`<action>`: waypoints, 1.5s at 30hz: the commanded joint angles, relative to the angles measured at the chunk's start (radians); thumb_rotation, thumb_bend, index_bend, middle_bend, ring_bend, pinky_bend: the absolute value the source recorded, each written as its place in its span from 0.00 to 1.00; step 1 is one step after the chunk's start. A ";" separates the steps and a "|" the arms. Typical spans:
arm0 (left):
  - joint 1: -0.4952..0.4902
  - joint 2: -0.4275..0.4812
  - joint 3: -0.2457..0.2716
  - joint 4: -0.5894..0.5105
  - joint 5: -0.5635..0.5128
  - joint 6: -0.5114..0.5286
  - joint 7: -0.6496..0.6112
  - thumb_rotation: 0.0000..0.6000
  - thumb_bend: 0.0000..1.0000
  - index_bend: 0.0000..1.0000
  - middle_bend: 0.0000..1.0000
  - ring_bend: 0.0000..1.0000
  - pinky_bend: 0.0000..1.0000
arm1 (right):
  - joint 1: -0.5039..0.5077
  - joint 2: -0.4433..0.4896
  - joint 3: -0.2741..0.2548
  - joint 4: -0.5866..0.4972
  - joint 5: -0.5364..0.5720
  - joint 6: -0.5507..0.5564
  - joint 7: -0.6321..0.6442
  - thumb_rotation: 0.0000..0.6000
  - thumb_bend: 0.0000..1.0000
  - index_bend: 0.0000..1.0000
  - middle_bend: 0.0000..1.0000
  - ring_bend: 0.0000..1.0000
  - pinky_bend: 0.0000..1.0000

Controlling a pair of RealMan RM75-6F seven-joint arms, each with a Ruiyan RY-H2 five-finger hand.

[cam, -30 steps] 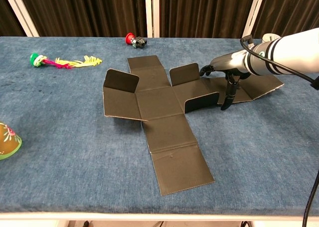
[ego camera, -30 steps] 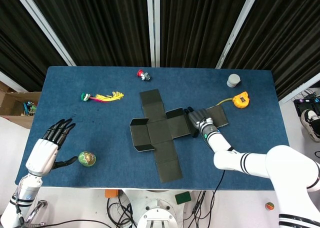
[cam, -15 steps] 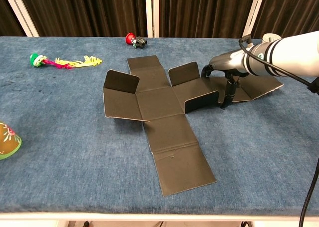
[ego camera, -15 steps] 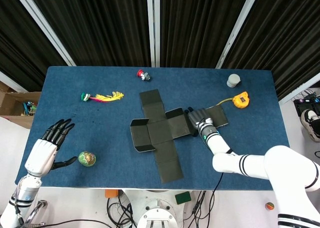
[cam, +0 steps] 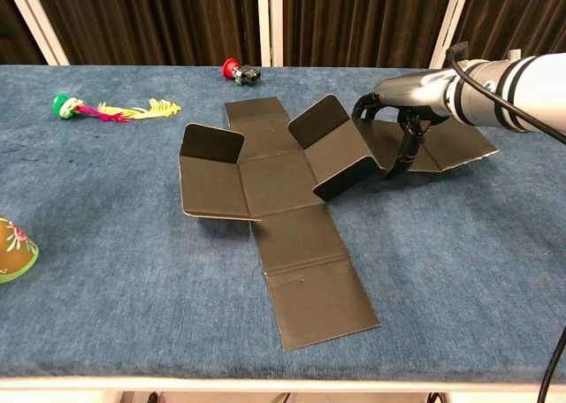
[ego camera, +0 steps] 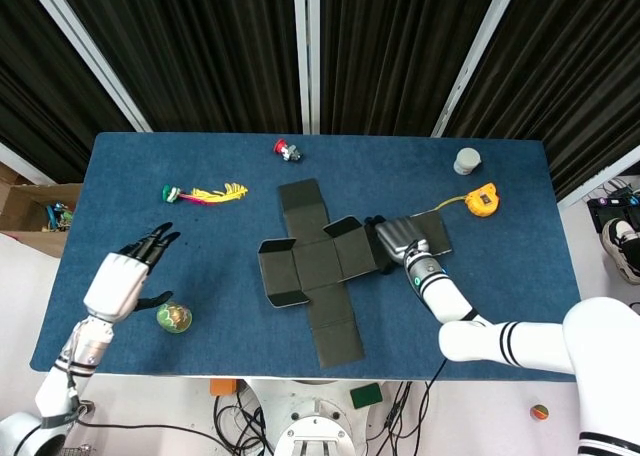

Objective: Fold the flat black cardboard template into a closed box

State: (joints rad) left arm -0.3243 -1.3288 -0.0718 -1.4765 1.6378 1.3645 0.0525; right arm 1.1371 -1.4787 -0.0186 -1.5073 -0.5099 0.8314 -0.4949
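The flat black cardboard template (cam: 279,186) is barely folded: the right hand (ego camera: 398,238) holds its three o'clock side panel up, fingers curled against it. The left hand (ego camera: 125,279) hangs spread and holds nothing, and most panels lie flat on the blue desk (cam: 106,244).

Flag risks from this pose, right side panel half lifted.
1. The right robot hand lifts the right panel of the black cardboard template alone; the left robot hand is off it, so the sheet could slide.
2. The panel is gripped only by its edges, and may flop back.
3. The green egg toy sits by the left robot hand.
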 commanded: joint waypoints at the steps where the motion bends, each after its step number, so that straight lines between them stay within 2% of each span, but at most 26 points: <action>1: -0.098 -0.087 -0.049 0.058 -0.058 -0.126 0.107 1.00 0.04 0.09 0.08 0.49 0.84 | -0.019 -0.009 0.014 0.006 -0.033 -0.005 0.015 1.00 0.36 0.37 0.34 0.69 1.00; 4: -0.149 -0.145 -0.073 0.075 -0.105 -0.197 0.143 1.00 0.04 0.03 0.03 0.49 0.86 | -0.027 -0.016 0.018 0.013 -0.049 -0.002 0.011 1.00 0.36 0.37 0.35 0.69 1.00; 9: -0.217 -0.227 -0.085 0.126 -0.143 -0.275 0.213 1.00 0.04 0.00 0.01 0.49 0.87 | -0.033 -0.023 0.027 0.020 -0.052 -0.002 -0.006 1.00 0.36 0.37 0.35 0.69 1.00; 20: -0.256 -0.345 -0.071 0.212 -0.216 -0.315 0.353 1.00 0.04 0.00 0.00 0.48 0.87 | -0.048 -0.032 0.041 0.028 -0.058 -0.007 -0.028 1.00 0.36 0.37 0.35 0.69 1.00; 23: -0.259 -0.374 -0.078 0.214 -0.234 -0.320 0.281 1.00 0.04 0.00 0.00 0.48 0.87 | -0.053 -0.033 0.044 0.028 -0.064 -0.005 -0.030 1.00 0.36 0.37 0.35 0.69 1.00; 29: -0.288 -0.437 -0.088 0.225 -0.204 -0.320 0.045 1.00 0.04 0.00 0.00 0.47 0.87 | -0.062 -0.040 0.051 0.030 -0.100 0.008 -0.040 1.00 0.36 0.37 0.35 0.69 1.00; 36: -0.322 -0.476 -0.109 0.232 -0.172 -0.298 -0.173 1.00 0.04 0.00 0.00 0.46 0.87 | -0.055 -0.035 0.048 0.005 -0.202 0.034 -0.091 1.00 0.36 0.37 0.36 0.69 1.00; 40: -0.334 -0.467 -0.117 0.221 -0.171 -0.303 -0.268 1.00 0.04 0.00 0.00 0.46 0.87 | -0.041 -0.016 0.030 -0.016 -0.284 0.047 -0.150 1.00 0.36 0.37 0.36 0.69 1.00; 45: -0.348 -0.424 -0.118 0.171 -0.210 -0.373 -0.378 1.00 0.04 0.00 0.00 0.46 0.87 | -0.022 0.010 0.015 -0.037 -0.384 0.041 -0.202 1.00 0.36 0.37 0.36 0.69 1.00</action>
State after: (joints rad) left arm -0.6622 -1.7711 -0.1868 -1.2838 1.4450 1.0209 -0.2897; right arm 1.1036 -1.4835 0.0061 -1.5317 -0.8572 0.8738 -0.6716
